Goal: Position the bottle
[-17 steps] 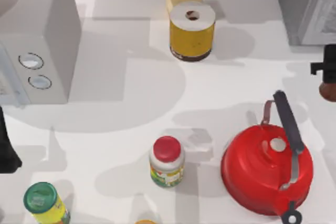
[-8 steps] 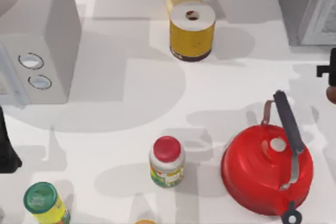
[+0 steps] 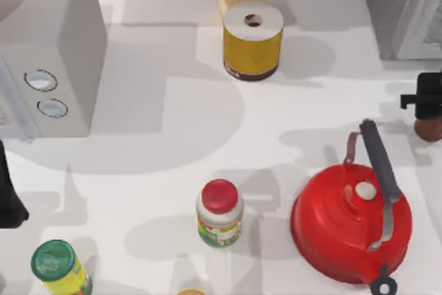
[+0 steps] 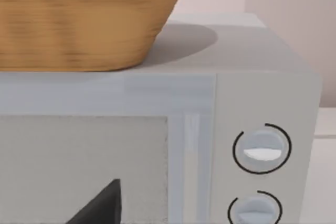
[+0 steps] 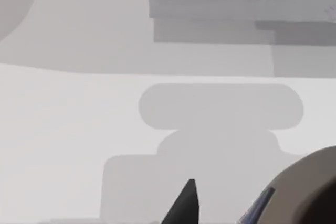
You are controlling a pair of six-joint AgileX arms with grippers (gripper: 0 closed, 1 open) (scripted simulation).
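Top view: right gripper (image 3: 425, 98) at the bench's (image 3: 173, 136) right edge above the bottle (image 3: 428, 129); finger state cannot be told; left arm parked at left. Right wrist view: bottle (image 5: 310, 192) close beside fingers (image 5: 184, 205); likely rigid, smooth, top-heavy; grip mid-body.

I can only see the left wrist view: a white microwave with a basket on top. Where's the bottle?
Observer: At the top view's right edge, the bottle is by the right end effector.
Operator: What's near it?
Observer: A red kettle, lower in the top view.
Operator: And my arm?
Observer: The left end effector is at the left edge, beside the microwave.
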